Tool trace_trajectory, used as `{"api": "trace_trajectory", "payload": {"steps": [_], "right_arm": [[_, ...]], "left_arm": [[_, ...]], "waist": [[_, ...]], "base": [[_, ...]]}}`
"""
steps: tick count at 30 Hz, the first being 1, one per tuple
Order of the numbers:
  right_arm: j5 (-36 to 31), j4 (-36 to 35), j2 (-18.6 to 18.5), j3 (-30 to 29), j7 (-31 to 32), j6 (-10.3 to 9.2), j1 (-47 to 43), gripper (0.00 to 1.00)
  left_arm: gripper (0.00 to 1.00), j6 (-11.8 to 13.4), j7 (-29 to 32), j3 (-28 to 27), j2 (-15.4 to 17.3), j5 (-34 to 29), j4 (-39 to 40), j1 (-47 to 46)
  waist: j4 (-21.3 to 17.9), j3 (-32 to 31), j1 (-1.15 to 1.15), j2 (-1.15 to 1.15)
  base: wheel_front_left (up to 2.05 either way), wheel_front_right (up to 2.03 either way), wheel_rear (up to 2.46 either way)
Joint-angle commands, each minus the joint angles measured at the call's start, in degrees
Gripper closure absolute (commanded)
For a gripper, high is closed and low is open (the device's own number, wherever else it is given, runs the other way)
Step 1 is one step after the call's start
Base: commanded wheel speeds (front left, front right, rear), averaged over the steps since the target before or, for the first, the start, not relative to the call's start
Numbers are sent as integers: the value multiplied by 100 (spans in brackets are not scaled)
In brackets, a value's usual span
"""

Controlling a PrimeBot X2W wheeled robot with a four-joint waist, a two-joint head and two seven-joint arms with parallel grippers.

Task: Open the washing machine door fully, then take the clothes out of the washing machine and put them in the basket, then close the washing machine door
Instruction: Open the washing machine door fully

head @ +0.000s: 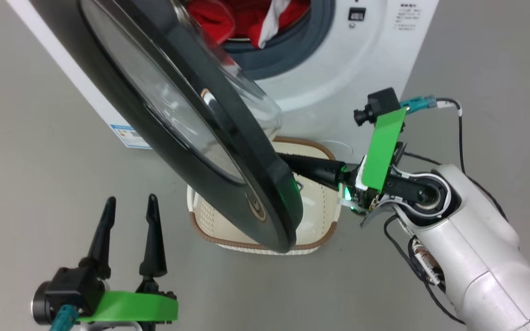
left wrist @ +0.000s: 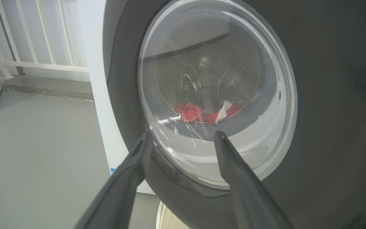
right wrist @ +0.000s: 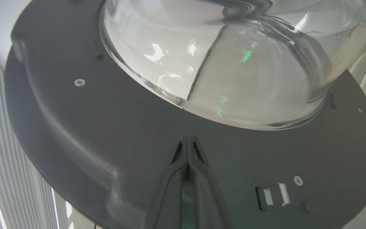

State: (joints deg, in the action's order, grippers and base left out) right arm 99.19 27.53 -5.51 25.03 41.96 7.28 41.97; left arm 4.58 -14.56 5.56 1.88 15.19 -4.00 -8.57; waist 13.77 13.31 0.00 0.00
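Grey floor spreads around a white washing machine, and a white railing stands against the wall behind it in the left wrist view. The washing machine door hangs partly open, its black rim and glass window swung out at a slant above the basket, which sits on the floor just in front of the machine with its middle and far left part hidden under the door's lower edge. The clothes, red with a white strip, lie in the drum mouth against the grey rubber ring. The right gripper reaches in behind the door with its jaws pressed together and holding nothing, its tips right at the dark inner face just below the glass bowl. The left gripper hovers low on the outer side of the door, well apart from the basket, jaws spread wide and empty, pointing at the window, through which the clothes show.
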Motion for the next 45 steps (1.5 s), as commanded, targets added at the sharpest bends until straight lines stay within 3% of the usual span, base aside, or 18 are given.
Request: {"api": "trace_trajectory", "payload": {"steps": [1,25,37,45], "right_arm": [[-75,-126,192,107,27,21,-122,100],[366,28,262,830,-294,21,-668,100],[802,204,263,1574,-563,21,-359,100],[911,377,263,1736,-699,21,-194,100]], "left_arm": [[0,1,-44,-181,99,-126,120,89],[0,-228,-44,-291,99,-221,-144,638],[0,-124,-44,-470,99,-148,123,855],[0,-72,-44,-450,99,-116,184,878]], "waist": [[254,-310,0,0],[1433,-1306,0,0],[1538,-1278,0,0],[1544,-1226,0,0]], "base": [[0,0,0],[0,0,0],[0,0,0],[0,0,0]]}}
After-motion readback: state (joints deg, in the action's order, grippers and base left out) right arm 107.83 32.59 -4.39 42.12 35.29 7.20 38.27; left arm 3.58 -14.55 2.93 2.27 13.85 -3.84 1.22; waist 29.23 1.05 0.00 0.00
